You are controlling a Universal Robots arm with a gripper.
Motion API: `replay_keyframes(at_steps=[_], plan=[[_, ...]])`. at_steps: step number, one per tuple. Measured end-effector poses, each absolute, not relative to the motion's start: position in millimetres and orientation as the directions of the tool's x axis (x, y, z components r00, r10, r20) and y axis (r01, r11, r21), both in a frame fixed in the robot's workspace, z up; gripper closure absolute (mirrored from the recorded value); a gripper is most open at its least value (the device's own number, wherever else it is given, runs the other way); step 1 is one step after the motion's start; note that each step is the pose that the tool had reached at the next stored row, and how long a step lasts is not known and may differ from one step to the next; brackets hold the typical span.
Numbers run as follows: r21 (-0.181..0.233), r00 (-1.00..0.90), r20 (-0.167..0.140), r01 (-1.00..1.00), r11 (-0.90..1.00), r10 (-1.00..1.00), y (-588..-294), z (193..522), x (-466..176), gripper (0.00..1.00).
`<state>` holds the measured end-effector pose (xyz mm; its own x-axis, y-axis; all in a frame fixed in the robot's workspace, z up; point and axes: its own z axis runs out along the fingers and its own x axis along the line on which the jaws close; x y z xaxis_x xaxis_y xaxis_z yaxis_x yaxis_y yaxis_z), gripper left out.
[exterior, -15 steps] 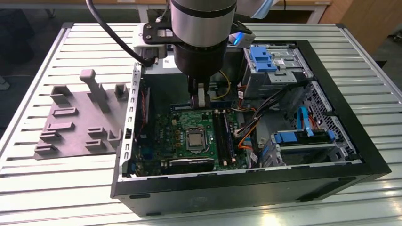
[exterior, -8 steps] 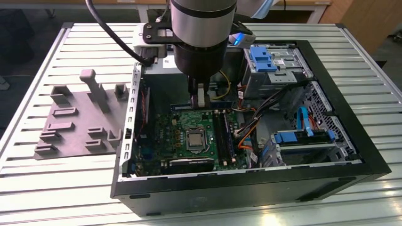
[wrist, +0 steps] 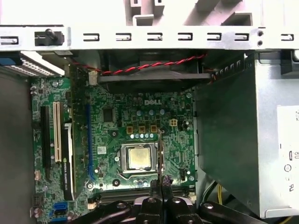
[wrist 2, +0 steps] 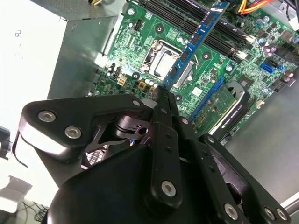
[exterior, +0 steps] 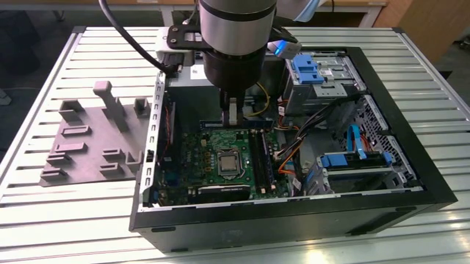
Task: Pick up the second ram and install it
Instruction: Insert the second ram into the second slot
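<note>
Gripper (wrist 2: 163, 91) is closed tight on the second ram (wrist 2: 196, 42). It pinches near the middle across the flat faces, and the rest of the stick (bluish board, dark chips) juts free past the fingertips on both sides. This reads as a carry grip, with most of the length and the lower long edge left clear of the jaws so the stick can meet a slot.

In the first wrist view the stick (wrist: 161, 149) shows edge-on as a thin line running out from the gripper (wrist: 162, 181) alongside the CPU socket (wrist: 138, 157).

The ram is in the air over the motherboard (exterior: 198, 159), not seated in anything I can see. The pickup part looks done, the install not.

In the exterior view the gripper (exterior: 231, 118) is in the upper middle of the frame, lowered inside the open PC case (exterior: 294, 220) and close over the far edge of the board. The RAM slots (exterior: 258, 157) lie just to the exterior view's right of the socket, slightly apart from the gripper. Can't tell if one is already filled.

A grey slotted tray (exterior: 88, 143) sits on the tabletop (exterior: 74, 220) at the exterior view's left, outside the case and well apart from the arm. A power supply box (wrist: 247, 140) stands beside the board.
</note>
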<state>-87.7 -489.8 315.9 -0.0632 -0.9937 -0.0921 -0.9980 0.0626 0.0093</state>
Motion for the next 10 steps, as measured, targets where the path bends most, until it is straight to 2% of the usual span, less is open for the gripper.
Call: replay_keyframes(at_steps=[10], plan=[[0.009,-0.163,-0.092,-0.987,0.163,-0.982,-489.8,315.7,-87.7,0.88]])
